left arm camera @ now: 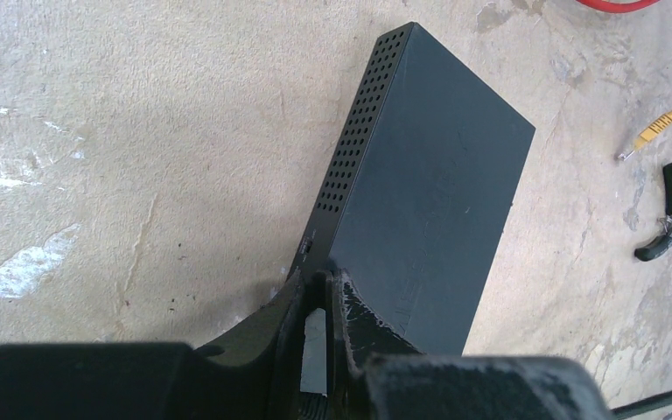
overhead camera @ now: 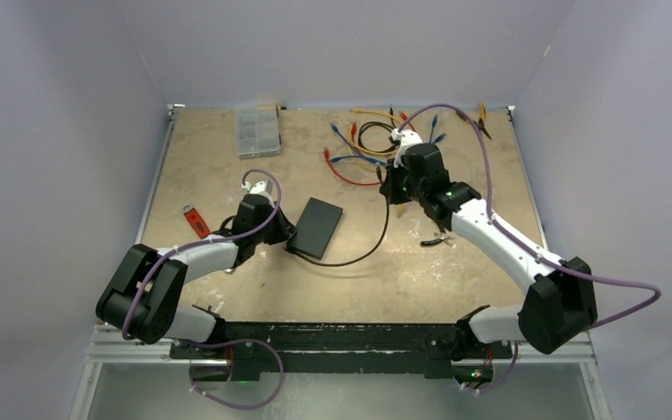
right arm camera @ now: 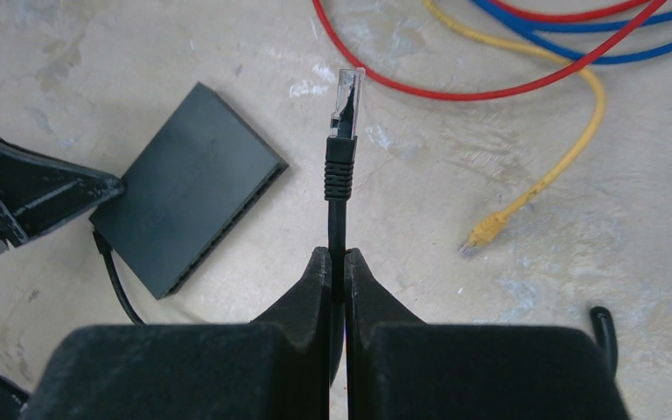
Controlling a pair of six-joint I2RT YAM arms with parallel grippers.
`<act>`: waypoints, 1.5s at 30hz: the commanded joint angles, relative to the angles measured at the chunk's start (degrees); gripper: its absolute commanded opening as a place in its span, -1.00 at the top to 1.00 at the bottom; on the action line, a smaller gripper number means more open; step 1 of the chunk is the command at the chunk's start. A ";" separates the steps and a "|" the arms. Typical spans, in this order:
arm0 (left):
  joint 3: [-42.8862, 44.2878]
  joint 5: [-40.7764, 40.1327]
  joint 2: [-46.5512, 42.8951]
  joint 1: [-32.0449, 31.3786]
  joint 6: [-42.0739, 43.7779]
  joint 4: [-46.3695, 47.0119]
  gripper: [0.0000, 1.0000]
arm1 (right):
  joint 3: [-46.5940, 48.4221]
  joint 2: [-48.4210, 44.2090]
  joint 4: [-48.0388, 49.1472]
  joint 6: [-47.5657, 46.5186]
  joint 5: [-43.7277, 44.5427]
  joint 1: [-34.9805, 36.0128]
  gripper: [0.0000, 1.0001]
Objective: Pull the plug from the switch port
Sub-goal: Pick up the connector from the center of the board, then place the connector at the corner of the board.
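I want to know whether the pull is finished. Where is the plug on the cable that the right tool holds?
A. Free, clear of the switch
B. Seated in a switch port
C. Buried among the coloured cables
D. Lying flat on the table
A: the right tool is shut on the black cable, and its clear plug juts past the fingertips in no port, apart from the switch.
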 commanded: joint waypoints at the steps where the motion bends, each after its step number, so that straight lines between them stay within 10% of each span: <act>1: -2.55 -0.91 3.86 -0.36 2.47 -11.80 0.87 | 4.34 -5.81 0.15 1.68 6.87 -0.05 1.00; 17: -2.83 -0.54 4.61 -0.36 2.58 -11.80 0.87 | 9.22 -14.85 1.47 3.48 16.58 -0.24 1.00; 45: -3.21 0.03 4.96 -0.36 2.89 -9.25 0.87 | 30.34 16.05 16.59 9.99 -6.39 -13.98 1.00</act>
